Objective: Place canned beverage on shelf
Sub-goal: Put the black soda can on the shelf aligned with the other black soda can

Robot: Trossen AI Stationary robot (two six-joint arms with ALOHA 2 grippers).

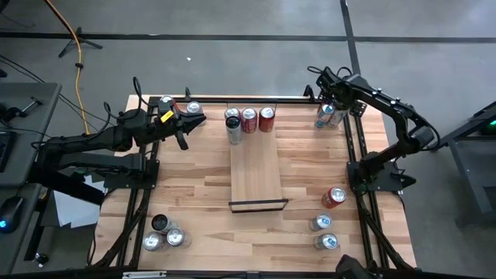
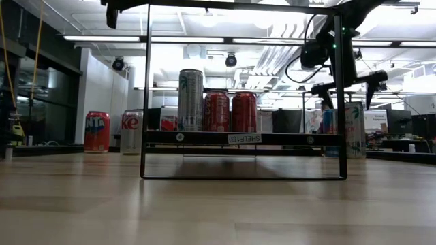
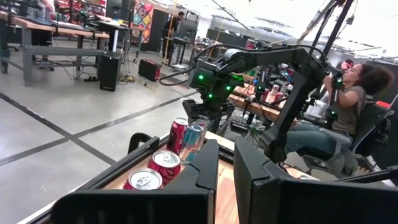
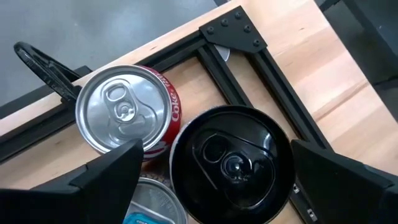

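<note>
The shelf (image 1: 256, 172) is a pale wood board with black end rails, lying mid-table. A tall silver can (image 1: 233, 128) and two red cans (image 1: 249, 120) (image 1: 266, 118) stand at its far end and also show in the low view (image 2: 216, 111). My right gripper (image 1: 328, 108) is open above a cluster of cans at the far right corner. In the right wrist view (image 4: 216, 152) its fingers stand on either side of a black-topped can (image 4: 231, 163), beside a red cola can (image 4: 124, 115). My left gripper (image 1: 198, 119) is at the far left, empty, its fingers (image 3: 208, 174) nearly together.
Two cans (image 1: 167, 103) (image 1: 192, 108) stand at the far left behind my left gripper. Three cans (image 1: 164, 232) stand near left, and three more (image 1: 335, 197) (image 1: 322, 223) (image 1: 325, 242) near right. A black metal frame (image 4: 249, 56) borders the corner. A person (image 3: 348, 106) sits beyond the table.
</note>
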